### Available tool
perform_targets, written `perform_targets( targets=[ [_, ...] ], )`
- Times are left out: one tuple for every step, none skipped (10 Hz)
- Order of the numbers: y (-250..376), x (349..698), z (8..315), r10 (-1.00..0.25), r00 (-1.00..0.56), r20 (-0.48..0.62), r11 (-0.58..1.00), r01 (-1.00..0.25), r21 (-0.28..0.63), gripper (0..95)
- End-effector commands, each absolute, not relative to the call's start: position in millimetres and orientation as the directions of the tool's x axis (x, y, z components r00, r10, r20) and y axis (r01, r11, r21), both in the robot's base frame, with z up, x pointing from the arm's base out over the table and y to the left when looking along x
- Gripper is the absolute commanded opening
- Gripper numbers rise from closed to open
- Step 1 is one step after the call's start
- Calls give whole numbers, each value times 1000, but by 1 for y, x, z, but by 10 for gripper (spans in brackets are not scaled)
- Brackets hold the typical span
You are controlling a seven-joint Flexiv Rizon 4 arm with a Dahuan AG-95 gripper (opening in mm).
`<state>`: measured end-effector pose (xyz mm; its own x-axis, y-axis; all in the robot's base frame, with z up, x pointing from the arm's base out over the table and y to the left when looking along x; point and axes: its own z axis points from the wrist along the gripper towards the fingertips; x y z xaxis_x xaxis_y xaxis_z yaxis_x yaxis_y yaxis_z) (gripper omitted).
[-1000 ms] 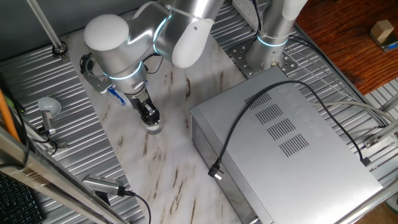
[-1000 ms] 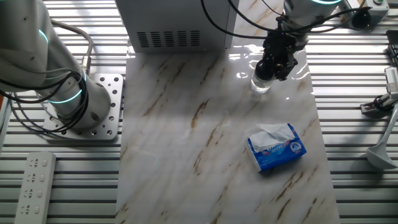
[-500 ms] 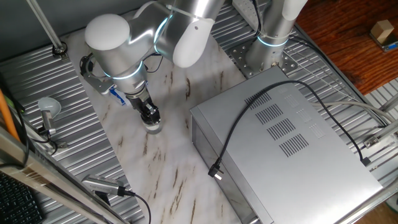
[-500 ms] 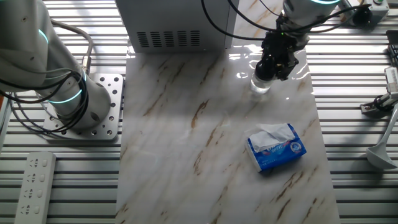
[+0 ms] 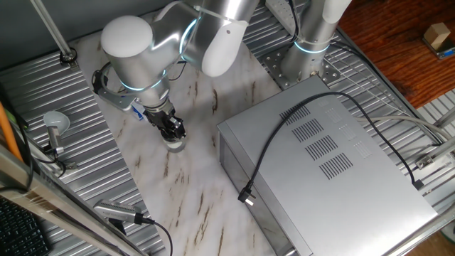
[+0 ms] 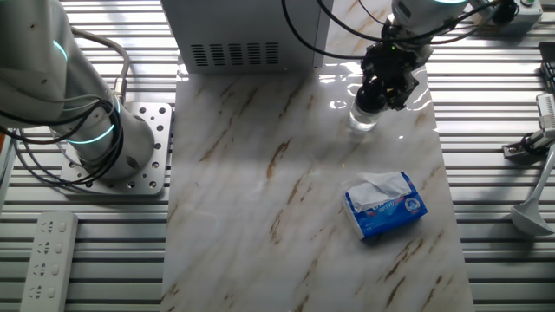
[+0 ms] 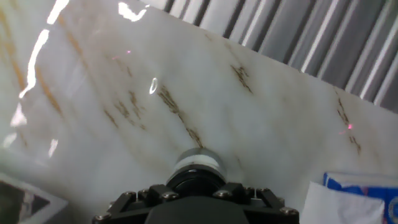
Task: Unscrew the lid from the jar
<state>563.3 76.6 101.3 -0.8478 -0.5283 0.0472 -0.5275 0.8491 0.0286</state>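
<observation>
jar (image 6: 363, 118): upright on the marble surface (image 6: 286, 191), long axis vertical
lid (image 7: 194, 182): on top, facing up
gripper (image 6: 375, 94): pinching the lid from above

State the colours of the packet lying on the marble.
Blue and white: the packet has a blue wrapper with white tissue showing at its top. The other fixed view shows it best.

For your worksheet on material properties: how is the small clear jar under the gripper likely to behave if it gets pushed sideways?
The jar is taller than it is wide, so it could tip if pushed high up. The marble tabletop looks glossy, so it may skid easily. It looks small and rigid, likely light, though the gripper on the lid should steady it.
</observation>
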Motion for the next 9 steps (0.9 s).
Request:
perform_targets(
  targets=[
    [77,564,100,-543,-839,46,840,-542,27,570],
    [77,564,100,-542,-839,48,840,-542,24,570],
    [77,564,100,-540,-840,50,841,-540,22,570],
    [77,563,99,-542,-839,47,840,-541,25,570],
    [77,563,99,-544,-838,48,839,-544,23,570],
    [77,563,99,-545,-837,48,838,-545,22,570],
    [77,562,99,-545,-837,45,838,-545,22,570],
    [77,562,99,-546,-837,43,838,-546,20,570],
    [77,562,99,-557,-830,41,831,-557,18,570]
  ],
)
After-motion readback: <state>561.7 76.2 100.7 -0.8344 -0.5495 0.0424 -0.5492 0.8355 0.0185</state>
